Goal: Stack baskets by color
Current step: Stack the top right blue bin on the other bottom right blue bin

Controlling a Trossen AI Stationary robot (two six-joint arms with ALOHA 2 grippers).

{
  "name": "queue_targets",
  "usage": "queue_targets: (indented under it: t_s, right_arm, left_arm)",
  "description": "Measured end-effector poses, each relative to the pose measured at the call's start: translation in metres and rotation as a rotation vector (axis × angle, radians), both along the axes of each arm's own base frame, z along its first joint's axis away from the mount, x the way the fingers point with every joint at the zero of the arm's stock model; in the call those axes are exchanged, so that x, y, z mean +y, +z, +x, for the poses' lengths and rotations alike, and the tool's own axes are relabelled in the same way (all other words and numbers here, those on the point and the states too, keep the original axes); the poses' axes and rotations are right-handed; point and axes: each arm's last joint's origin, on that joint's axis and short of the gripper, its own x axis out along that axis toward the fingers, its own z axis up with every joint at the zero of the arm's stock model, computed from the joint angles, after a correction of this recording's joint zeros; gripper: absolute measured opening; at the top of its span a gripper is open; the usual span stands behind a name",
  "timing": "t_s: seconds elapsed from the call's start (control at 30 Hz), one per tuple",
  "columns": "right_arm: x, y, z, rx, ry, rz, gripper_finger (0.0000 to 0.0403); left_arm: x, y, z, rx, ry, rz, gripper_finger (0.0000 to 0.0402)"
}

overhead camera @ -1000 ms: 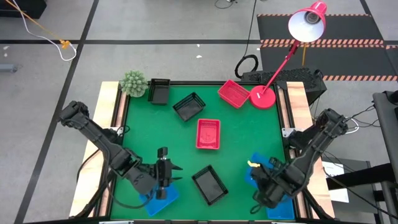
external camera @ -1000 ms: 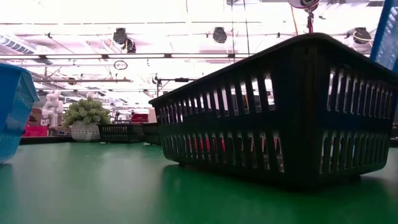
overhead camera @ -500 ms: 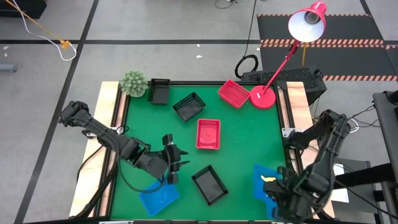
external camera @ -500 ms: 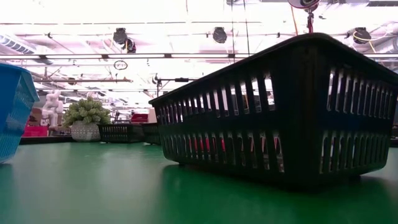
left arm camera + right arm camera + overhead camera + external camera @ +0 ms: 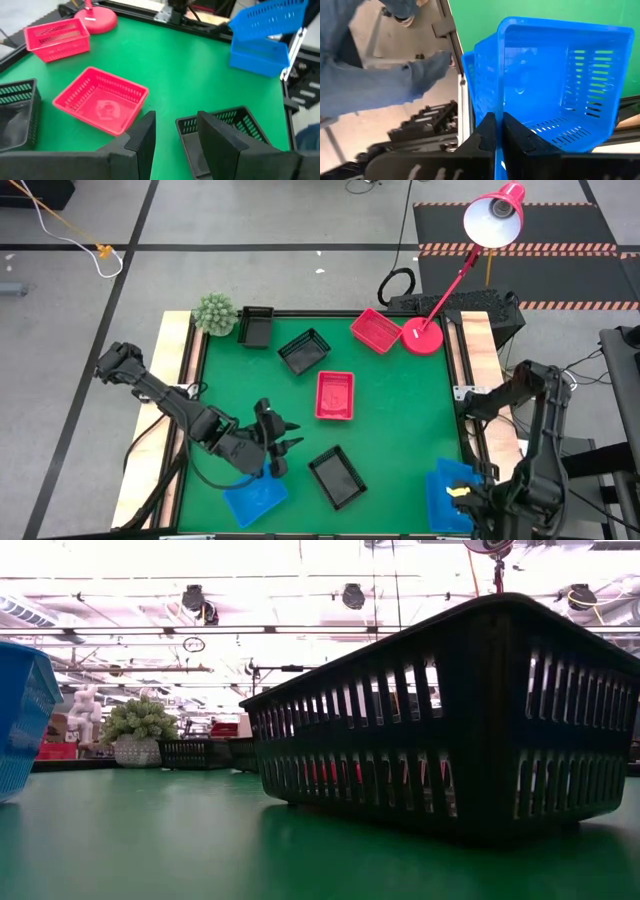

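My right gripper [image 5: 462, 492] is over the table's near right corner, shut on a blue basket [image 5: 267, 17]. That basket hangs tilted above a second blue basket [image 5: 257, 59]. My left gripper [image 5: 275, 445] hovers open at the near left with only green table between its fingers. It is just beyond a third blue basket [image 5: 255, 498] that lies flat on the table. A black basket [image 5: 337, 476] stands on its bottom to the right of the left gripper. A red basket [image 5: 335, 395] lies at the table's middle. My right gripper pinches one wall of the blue basket at its rim [image 5: 496, 114], one finger inside and one outside. The fingers come steeply from above. The basket hangs tilted below them, over the second blue basket [image 5: 480, 70]; whether the two touch I cannot tell.
Two more black baskets [image 5: 304, 351] [image 5: 256, 325] and a red basket [image 5: 376, 330] stand toward the far edge. The red lamp's base [image 5: 421, 337] is at the far right and a green ball plant [image 5: 213, 312] at the far left. A person's legs [image 5: 375, 85] stand beside the table's near edge.
My right gripper has carried the blue basket toward the table's right edge and a little up, bringing it over the second blue basket at the near right corner. My left gripper has swung slightly toward the table's middle and rolled, staying open.
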Motion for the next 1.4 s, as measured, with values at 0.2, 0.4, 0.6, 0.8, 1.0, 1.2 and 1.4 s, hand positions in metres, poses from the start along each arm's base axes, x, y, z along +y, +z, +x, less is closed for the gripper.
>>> queue_targets:
  t_s: [0.2,0.4,0.6,0.8,1.0,1.2,1.4]
  right_arm:
    - [0.016,-0.017,-0.005,0.027,0.07,-0.08,0.0]
    - [0.027,-0.033,-0.004,0.053,0.099,-0.147,0.0]
    - [0.03,-0.039,-0.004,0.045,0.104,-0.185,0.0]
    - [0.03,-0.039,-0.004,0.04,0.079,-0.191,0.0002]
    - [0.029,-0.039,0.0,0.039,0.036,-0.187,0.0003]
    - [0.028,-0.039,0.006,-0.002,0.003,-0.189,0.0004]
    - [0.029,-0.039,0.01,-0.043,0.002,-0.187,0.0005]
  left_arm:
    - [-0.008,-0.012,0.006,-0.001,0.043,0.015,0.0147]
    - [-0.007,-0.021,0.022,-0.028,0.069,0.005,0.0147]
    - [-0.003,-0.026,0.031,-0.038,0.091,-0.005,0.0147]
    - [-0.001,-0.027,0.032,-0.029,0.089,-0.003,0.0147]
    - [-0.002,-0.027,0.032,-0.024,0.078,0.01,0.0147]
    - [-0.002,-0.027,0.032,-0.022,0.075,0.012,0.0147]
    - [-0.003,-0.027,0.031,-0.022,0.071,0.011,0.0147]
